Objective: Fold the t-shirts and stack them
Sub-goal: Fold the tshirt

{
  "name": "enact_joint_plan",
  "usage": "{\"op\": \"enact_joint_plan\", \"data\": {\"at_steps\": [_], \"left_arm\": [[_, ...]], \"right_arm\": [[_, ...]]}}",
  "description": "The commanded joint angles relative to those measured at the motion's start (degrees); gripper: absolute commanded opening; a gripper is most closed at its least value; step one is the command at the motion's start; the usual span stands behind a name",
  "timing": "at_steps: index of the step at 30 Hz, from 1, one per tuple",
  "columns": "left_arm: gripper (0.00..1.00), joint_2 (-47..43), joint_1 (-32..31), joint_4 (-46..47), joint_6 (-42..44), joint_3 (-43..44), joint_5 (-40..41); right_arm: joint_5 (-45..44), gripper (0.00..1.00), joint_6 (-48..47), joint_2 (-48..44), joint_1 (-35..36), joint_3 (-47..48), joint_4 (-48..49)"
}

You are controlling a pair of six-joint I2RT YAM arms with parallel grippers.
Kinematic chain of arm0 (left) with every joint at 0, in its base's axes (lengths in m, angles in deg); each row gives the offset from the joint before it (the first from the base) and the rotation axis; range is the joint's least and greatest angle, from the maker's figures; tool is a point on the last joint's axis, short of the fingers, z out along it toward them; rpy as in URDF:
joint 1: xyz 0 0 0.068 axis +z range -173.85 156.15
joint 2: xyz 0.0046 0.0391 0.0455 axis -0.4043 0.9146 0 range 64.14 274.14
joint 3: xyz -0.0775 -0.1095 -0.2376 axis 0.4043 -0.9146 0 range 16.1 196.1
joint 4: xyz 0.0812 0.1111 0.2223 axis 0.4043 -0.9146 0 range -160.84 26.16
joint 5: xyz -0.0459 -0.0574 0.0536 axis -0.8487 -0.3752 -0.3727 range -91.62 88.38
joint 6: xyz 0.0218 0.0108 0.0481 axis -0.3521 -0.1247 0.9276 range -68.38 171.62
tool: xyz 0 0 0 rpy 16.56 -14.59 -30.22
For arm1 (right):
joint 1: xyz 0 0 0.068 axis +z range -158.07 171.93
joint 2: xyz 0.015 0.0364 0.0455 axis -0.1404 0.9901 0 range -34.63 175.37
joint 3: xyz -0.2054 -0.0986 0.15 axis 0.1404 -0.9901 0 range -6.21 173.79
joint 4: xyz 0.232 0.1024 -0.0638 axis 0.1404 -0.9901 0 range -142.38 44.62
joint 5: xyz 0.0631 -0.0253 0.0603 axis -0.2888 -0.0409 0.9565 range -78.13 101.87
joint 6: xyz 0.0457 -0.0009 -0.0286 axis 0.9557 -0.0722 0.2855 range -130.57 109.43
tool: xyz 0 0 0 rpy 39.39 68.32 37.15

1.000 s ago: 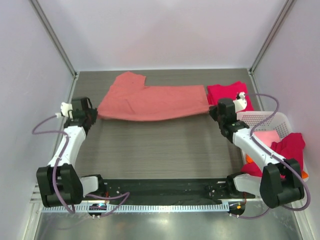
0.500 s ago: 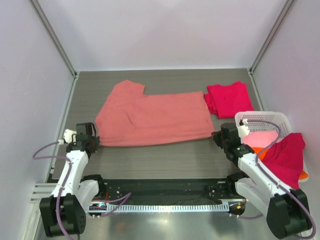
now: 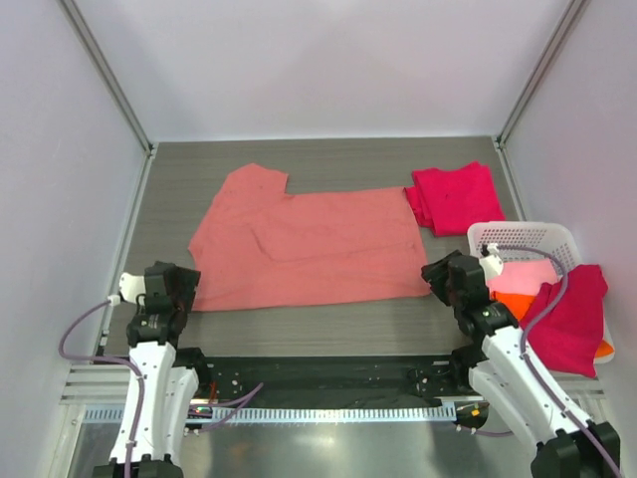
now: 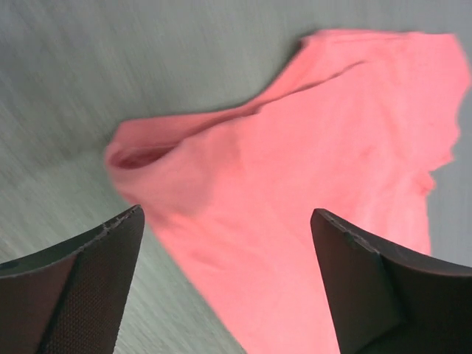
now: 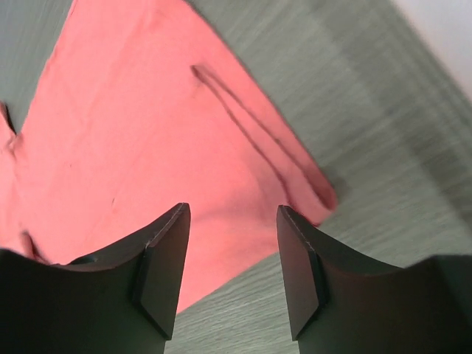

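A salmon-pink t-shirt [image 3: 304, 244] lies spread flat across the middle of the table. A crimson-red t-shirt [image 3: 453, 197] sits folded at the back right. My left gripper [image 3: 171, 291] hovers at the shirt's near left corner, jaws wide open and empty, the pink cloth [image 4: 295, 192] showing between them. My right gripper [image 3: 443, 279] is at the near right corner, jaws open and empty above the shirt's hem [image 5: 147, 147]. More t-shirts lie in the basket: a crimson one [image 3: 572, 314], a light pink one [image 3: 523, 274] and an orange one [image 3: 513, 302].
A white lattice basket [image 3: 518, 235] stands at the right edge, close beside my right arm. Pale walls close in the left, back and right sides. A black rail [image 3: 318, 373] runs along the near edge between the arm bases.
Both grippers pulled the salmon shirt toward the near edge, laid it flat, then opened and let go. Both arms have drawn back toward their bases.
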Motion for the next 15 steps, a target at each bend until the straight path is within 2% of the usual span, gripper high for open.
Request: {"op": "enact_joint_plan", "data": {"at_steps": [1,2,4,5,9,10,15], "left_arm": [[0.96,1.0,0.3,0.8,9.9,7.6,0.0],[1.0,1.7,0.2,2.1,11.9,10.9,-1.1],[1.0,4.9,0.2,5.5,16.4,13.1,-5.9],[1.0,6.4,0.2,10.5,17.6,14.6,-8.5],[1.0,17.6,0.2,19.2,19.8,20.2,-19.2],[1.0,23.1,0.2,20.5,20.2,21.7,-21.4],[0.99,36.1,0.1,27.8,20.9,30.6,-21.7]], "right_arm": [[3.9,0.56,-11.0,7.6,0.2,7.5,5.1],[8.1,0.57,-13.3,10.0,0.2,10.3,8.5],[10.4,0.57,-18.5,18.5,0.2,14.1,9.2],[12.7,0.56,-20.0,21.3,0.2,18.4,9.8],[11.8,0.54,-26.4,35.6,0.2,29.9,8.2],[11.0,0.54,-27.5,40.4,0.2,31.9,8.1],[7.8,0.55,-34.3,55.8,0.3,47.2,8.1]]}}
